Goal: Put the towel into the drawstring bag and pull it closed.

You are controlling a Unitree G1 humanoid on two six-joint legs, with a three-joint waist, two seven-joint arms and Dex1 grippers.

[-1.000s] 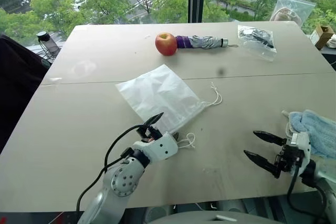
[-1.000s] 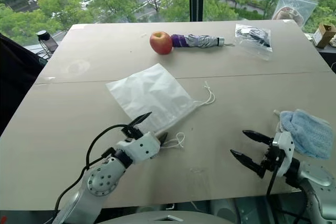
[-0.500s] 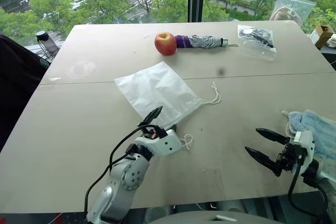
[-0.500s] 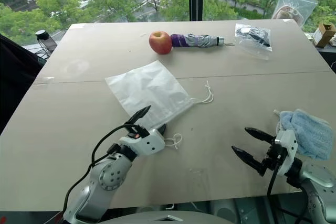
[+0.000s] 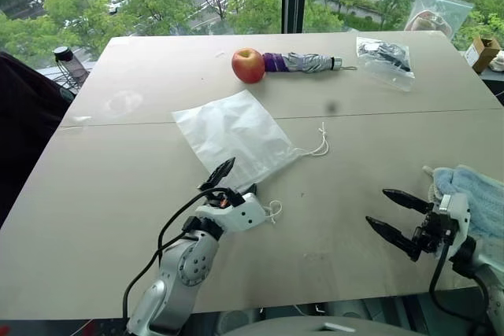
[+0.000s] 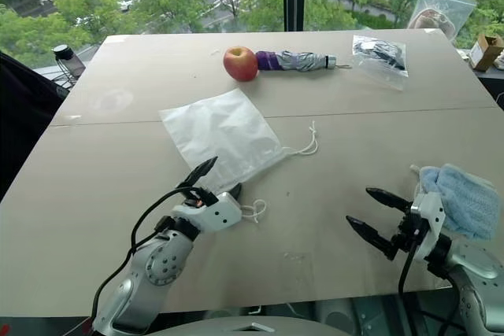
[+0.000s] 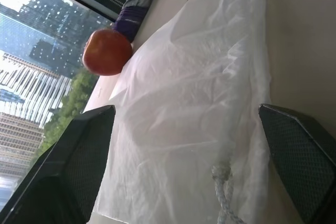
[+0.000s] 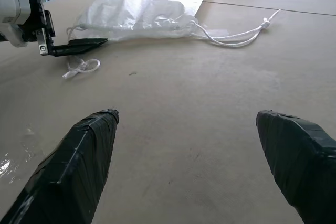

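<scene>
The white translucent drawstring bag (image 5: 236, 135) lies flat at the table's middle, its mouth toward me. One cord (image 5: 319, 143) trails to the right and another cord loop (image 5: 273, 212) lies by my left gripper. My left gripper (image 5: 239, 179) stands open at the near edge of the bag's mouth, its fingers (image 7: 79, 161) on either side of the fabric (image 7: 199, 87), closed on nothing. The blue towel (image 5: 476, 194) lies at the table's right edge, just behind my right gripper (image 5: 379, 208). That gripper is open and empty and points left, toward the bag (image 8: 152, 3).
At the back stand a red apple (image 5: 249, 65) and a folded umbrella (image 5: 303, 62). A clear zip bag with dark contents (image 5: 384, 57) and a clear bag with pale contents (image 5: 437, 13) lie back right. A small box (image 5: 484, 53) sits at the right edge.
My left gripper has edged forward and to the left toward the bag's mouth and rolled a little. The right gripper has stayed where it was.
</scene>
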